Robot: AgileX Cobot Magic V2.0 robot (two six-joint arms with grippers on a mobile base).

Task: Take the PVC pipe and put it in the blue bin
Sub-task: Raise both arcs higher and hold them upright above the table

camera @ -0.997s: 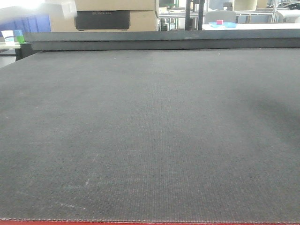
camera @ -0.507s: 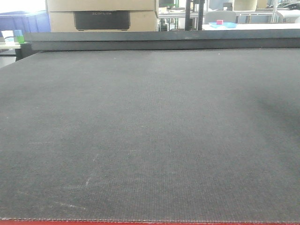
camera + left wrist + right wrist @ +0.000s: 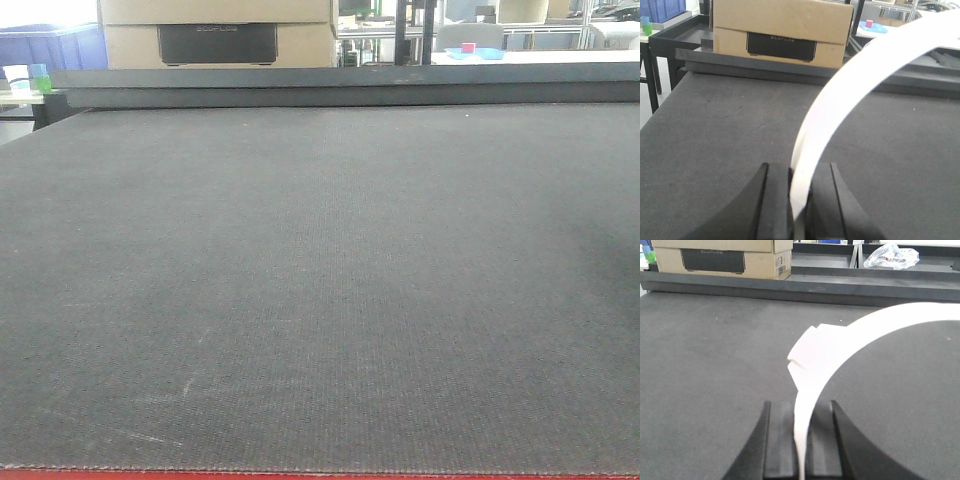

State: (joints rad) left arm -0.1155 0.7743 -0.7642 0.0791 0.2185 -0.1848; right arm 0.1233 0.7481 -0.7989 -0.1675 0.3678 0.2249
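Note:
PVC pipe shows in both wrist views. In the left wrist view my left gripper (image 3: pixel 799 172) is shut on a white curved piece of pipe that arcs up and to the right. In the right wrist view my right gripper (image 3: pixel 801 410) is shut on a similar white piece of pipe, which carries a blocky white clip and bends off to the right. Both grippers hover over the dark table mat (image 3: pixel 320 280). A blue bin (image 3: pixel 60 45) stands beyond the table's far left corner, also caught as the blue bin (image 3: pixel 662 9) in the left wrist view.
A cardboard box (image 3: pixel 220 30) with a black panel sits behind the raised black rail (image 3: pixel 340 85) at the table's far edge. A small blue tray (image 3: pixel 872 27) with a pink block lies further back. A clear plastic bag (image 3: pixel 890 257) lies behind the rail on the right.
A blurred pale shape that crossed the top left of the front view a second ago has gone, uncovering the blue bin and the box. The table looks the same.

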